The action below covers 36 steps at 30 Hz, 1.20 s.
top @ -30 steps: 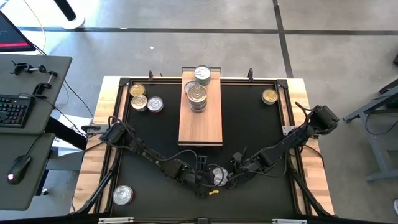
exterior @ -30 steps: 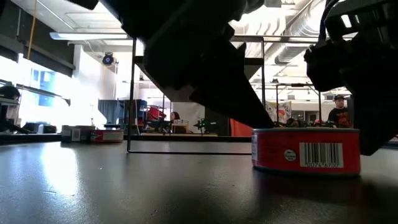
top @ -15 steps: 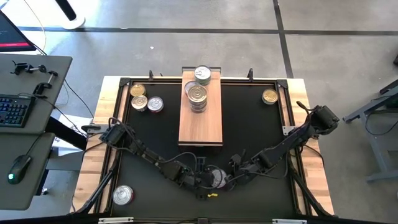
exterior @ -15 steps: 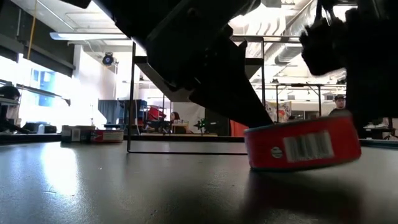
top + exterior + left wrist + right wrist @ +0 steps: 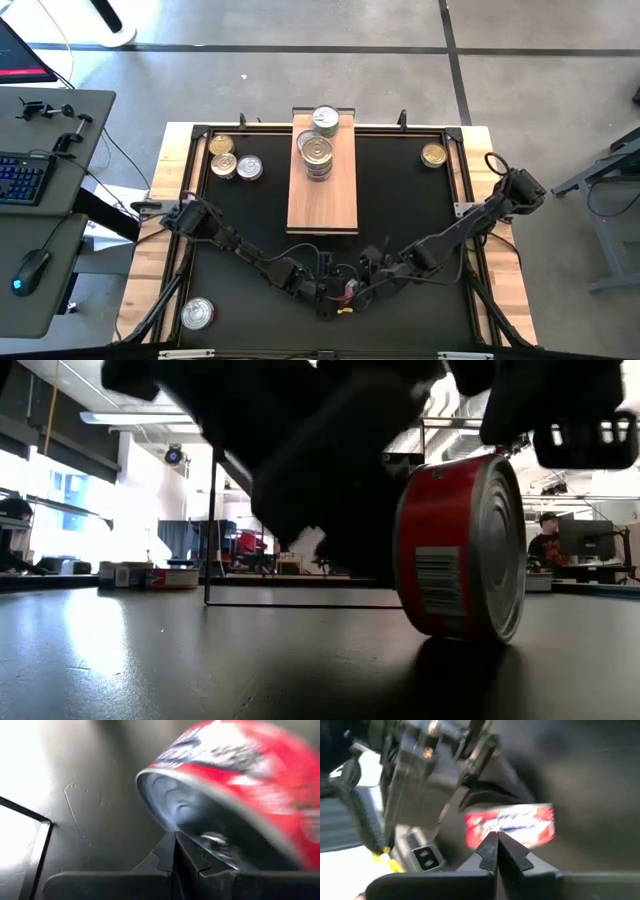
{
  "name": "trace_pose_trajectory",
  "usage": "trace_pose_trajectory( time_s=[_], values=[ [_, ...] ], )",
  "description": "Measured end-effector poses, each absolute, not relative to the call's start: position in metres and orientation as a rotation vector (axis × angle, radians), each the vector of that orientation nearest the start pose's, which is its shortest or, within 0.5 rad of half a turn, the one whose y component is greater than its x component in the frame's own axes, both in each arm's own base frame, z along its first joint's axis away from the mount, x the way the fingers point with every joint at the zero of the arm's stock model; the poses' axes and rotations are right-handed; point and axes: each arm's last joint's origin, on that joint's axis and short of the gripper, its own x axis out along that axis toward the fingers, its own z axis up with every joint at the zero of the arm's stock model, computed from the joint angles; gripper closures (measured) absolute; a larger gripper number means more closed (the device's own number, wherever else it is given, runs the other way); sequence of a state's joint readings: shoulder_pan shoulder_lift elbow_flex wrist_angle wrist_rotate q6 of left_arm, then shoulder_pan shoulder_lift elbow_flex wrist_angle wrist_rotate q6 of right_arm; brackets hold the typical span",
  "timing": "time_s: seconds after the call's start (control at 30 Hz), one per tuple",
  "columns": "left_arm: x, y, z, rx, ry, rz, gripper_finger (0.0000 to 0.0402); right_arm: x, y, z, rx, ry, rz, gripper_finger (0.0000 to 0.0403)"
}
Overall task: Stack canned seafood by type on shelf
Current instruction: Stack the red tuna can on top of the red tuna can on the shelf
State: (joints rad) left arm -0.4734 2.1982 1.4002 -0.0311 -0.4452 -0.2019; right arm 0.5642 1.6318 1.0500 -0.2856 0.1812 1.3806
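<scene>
Canned seafood tin (image 5: pixel 462 545) stands tipped on edge between both pressed-together claws, right claw (image 5: pixel 496 841) and left claw (image 5: pixel 174 840), probably for flipping.

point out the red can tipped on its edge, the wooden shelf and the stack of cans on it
red can (image 5: pixel 440 550): low view, on its red side label, above the barcode.
wooden shelf (image 5: pixel 322 205): high view, on the bare plank nearer the arms.
stack of cans (image 5: pixel 317 152): high view, on the top can's lid.
</scene>
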Motion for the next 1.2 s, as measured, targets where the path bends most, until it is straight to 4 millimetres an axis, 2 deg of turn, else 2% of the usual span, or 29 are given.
trace_pose_trajectory(
  time_s=[0.13, 0.3, 0.4, 0.53, 0.67, 0.87, 0.97, 1.07, 1.2],
  values=[
    [0.408, -0.194, 0.110, 0.216, 0.757, 0.037, 0.0401, 0.286, 0.174, 0.208, 0.945, 0.896, -0.261, 0.0403],
    [0.402, -0.186, 0.124, 0.311, 0.812, 0.038, 0.0401, 0.278, 0.169, 0.229, 0.851, 0.859, -0.172, 0.0403],
    [0.394, -0.178, 0.132, 0.314, 0.886, 0.078, 0.0401, 0.273, 0.165, 0.243, 0.735, 0.828, -0.079, 0.0403],
    [0.383, -0.175, 0.141, 0.290, 0.954, 0.139, 0.0401, 0.270, 0.166, 0.245, 0.474, 0.857, 0.103, 0.0393],
    [0.370, -0.188, 0.150, 0.199, 0.934, 0.219, 0.0401, 0.271, 0.162, 0.243, 0.249, 0.887, 0.287, 0.0338],
    [0.345, -0.224, 0.164, 0.006, 0.777, 0.365, 0.0401, 0.272, 0.150, 0.230, -0.017, 0.968, 0.378, 0.0193],
    [0.331, -0.242, 0.171, -0.128, 0.701, 0.401, 0.0401, 0.276, 0.149, 0.222, -0.143, 0.976, 0.432, 0.0135],
    [0.318, -0.255, 0.181, -0.250, 0.627, 0.425, 0.0401, 0.279, 0.148, 0.214, -0.224, 0.988, 0.462, 0.0105],
    [0.306, -0.265, 0.192, -0.329, 0.524, 0.461, 0.0401, 0.285, 0.147, 0.206, -0.333, 0.970, 0.432, 0.0098]
  ],
)
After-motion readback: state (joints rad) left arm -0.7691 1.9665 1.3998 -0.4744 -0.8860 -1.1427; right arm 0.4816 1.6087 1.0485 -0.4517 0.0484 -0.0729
